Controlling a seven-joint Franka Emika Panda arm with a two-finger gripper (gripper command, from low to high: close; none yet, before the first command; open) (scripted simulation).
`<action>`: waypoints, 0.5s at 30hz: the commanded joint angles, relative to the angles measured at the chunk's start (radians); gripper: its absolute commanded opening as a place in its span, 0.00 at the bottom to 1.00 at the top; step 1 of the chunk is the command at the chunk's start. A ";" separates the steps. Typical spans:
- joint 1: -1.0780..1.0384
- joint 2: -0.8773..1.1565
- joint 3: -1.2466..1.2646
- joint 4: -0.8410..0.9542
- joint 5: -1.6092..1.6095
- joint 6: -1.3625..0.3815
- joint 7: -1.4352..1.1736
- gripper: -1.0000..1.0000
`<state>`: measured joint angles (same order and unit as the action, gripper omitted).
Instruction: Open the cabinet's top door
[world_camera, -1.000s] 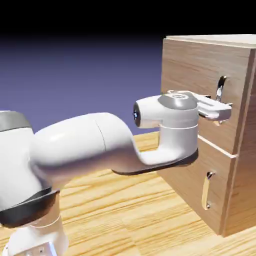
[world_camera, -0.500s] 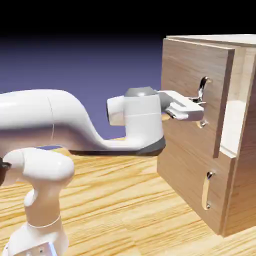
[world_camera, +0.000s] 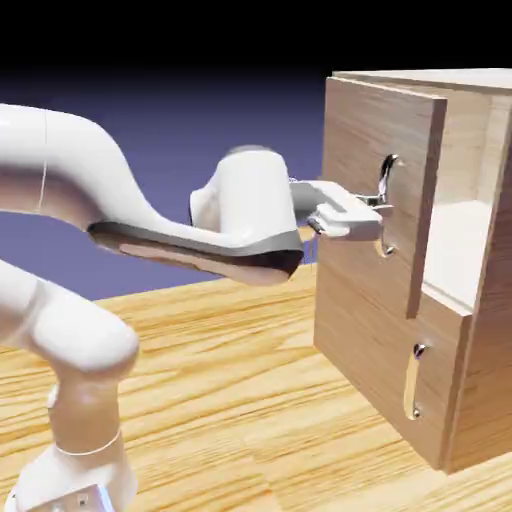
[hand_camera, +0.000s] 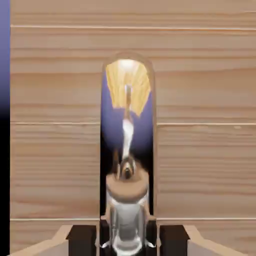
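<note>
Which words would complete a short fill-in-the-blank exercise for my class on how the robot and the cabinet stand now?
1. The top door stands partly ____.
2. The gripper is closed on the top door's ____.
3. The bottom door is fully ____.
4. Beneath the robot and the cabinet is a surface made of light ____.

Missing words: open; handle; shut; wood.

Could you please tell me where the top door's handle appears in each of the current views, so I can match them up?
Exterior view: the handle is in the upper right, upright on the top door.
Hand view: it runs down the middle to the bottom edge, between the finger tips.
Shared landmark: the gripper's finger tips, at the handle in both.
</note>
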<state>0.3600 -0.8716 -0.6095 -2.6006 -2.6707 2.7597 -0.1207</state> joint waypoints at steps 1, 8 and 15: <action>-0.036 -0.016 0.035 -0.027 0.043 -0.009 -0.018 0.00; -0.259 -0.161 0.276 -0.194 0.342 -0.056 -0.158 0.00; -0.388 -0.315 0.467 -0.311 0.647 -0.084 -0.311 0.00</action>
<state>-0.0285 -1.1874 -0.1433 -2.9117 -2.0291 2.6750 -0.4312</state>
